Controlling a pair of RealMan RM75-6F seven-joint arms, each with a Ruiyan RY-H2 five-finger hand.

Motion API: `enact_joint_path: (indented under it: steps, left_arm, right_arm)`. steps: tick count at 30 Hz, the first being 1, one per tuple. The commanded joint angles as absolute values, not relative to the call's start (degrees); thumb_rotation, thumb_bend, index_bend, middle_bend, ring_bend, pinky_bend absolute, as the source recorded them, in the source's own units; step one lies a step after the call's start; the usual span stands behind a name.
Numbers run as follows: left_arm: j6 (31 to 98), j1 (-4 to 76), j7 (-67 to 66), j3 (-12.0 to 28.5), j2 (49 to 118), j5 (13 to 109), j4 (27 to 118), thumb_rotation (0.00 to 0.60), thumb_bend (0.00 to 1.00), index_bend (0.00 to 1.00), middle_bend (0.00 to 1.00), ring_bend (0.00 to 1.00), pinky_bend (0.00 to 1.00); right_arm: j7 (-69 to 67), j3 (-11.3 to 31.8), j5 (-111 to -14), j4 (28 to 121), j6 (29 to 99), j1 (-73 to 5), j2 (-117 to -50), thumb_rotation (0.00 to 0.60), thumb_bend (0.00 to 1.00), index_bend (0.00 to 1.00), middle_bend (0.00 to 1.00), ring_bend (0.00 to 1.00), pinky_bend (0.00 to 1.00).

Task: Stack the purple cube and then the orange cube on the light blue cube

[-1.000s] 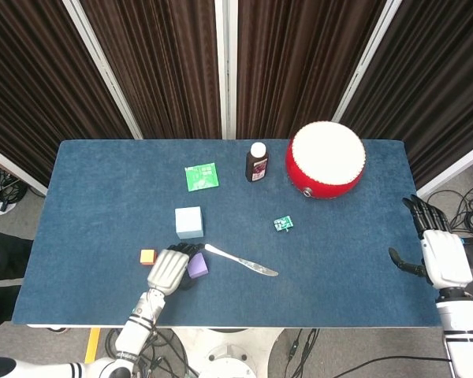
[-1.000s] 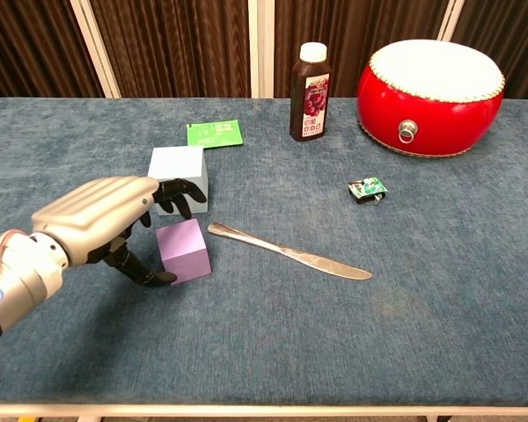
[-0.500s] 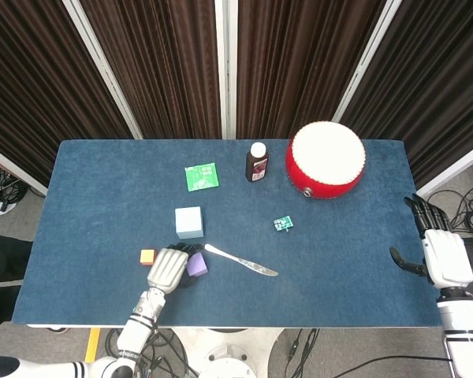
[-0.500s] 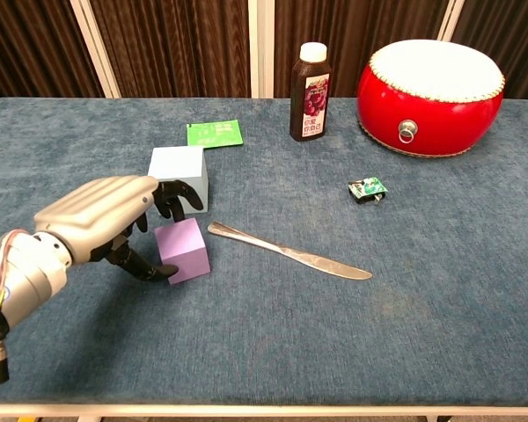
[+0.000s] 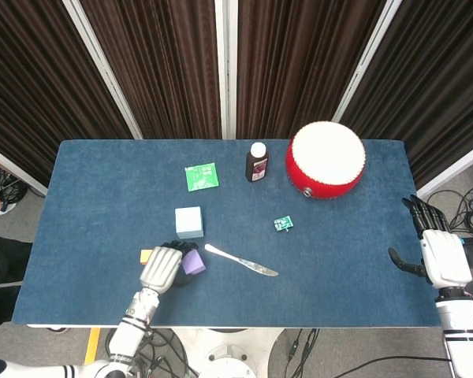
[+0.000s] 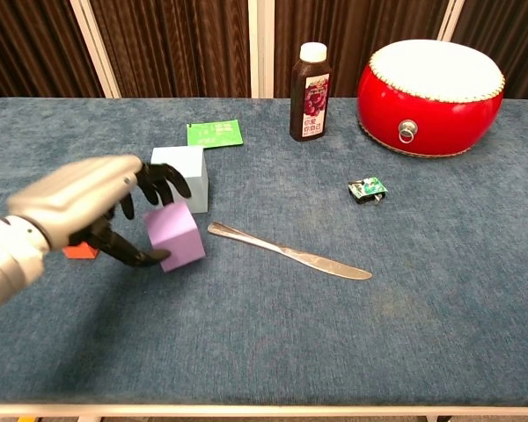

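My left hand [image 6: 79, 204] [image 5: 161, 267] holds the purple cube [image 6: 174, 237] [image 5: 193, 262] between thumb and fingers, tilted and lifted just off the cloth. The light blue cube [image 6: 181, 174] [image 5: 189, 221] stands right behind it, a short way further from me. The small orange cube [image 6: 80, 251] [image 5: 147, 255] lies on the table left of the hand, mostly hidden behind it in the chest view. My right hand [image 5: 439, 253] hangs off the table's right edge with its fingers spread and nothing in it.
A butter knife [image 6: 286, 250] lies just right of the purple cube. Further back are a green packet [image 6: 215, 134], a dark bottle [image 6: 311, 81] and a red drum [image 6: 431, 83]. A small green gadget [image 6: 367, 188] sits at mid right.
My left hand has closed on the purple cube, tipped it and raised it off the table, drawing slightly left and up. The orange cube now shows beneath the hand. The right hand has stayed put.
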State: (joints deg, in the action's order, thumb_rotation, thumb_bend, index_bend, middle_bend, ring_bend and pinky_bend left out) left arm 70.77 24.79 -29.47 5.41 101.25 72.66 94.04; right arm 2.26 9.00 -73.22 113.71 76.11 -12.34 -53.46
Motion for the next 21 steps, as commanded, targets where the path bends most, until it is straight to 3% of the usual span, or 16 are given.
enact_joint_path:
  steps: [1,9,21]
  left_arm:
    - [71.78,24.78,-31.2,5.71,95.51,74.34,99.7,0.6,0.31,0.37,0.56,0.36,0.45]
    - [63.09,29.95,-23.99,8.62,84.62,76.25,103.0,0.6,0.32,0.37,0.57,0.37,0.46]
    - [54.88,37.46,-2.3,10.16,77.2,85.73,93.41,0.6,0.32,0.38,0.57,0.37,0.46]
  right_arm:
    - [2.51,8.88,-73.39,113.7,76.08,-12.36,-53.57,0.6,0.22,0.0,0.0,0.0,0.0]
    - [4.38,8.6,-73.63,113.84,76.29,-12.53,-54.39,0.6,0.22,0.0,0.0,0.0,0.0]
    - [7.0,8.33,-73.23,113.64,76.26,-12.92,-55.67,0.6,0.22,0.0,0.0,0.0,0.0]
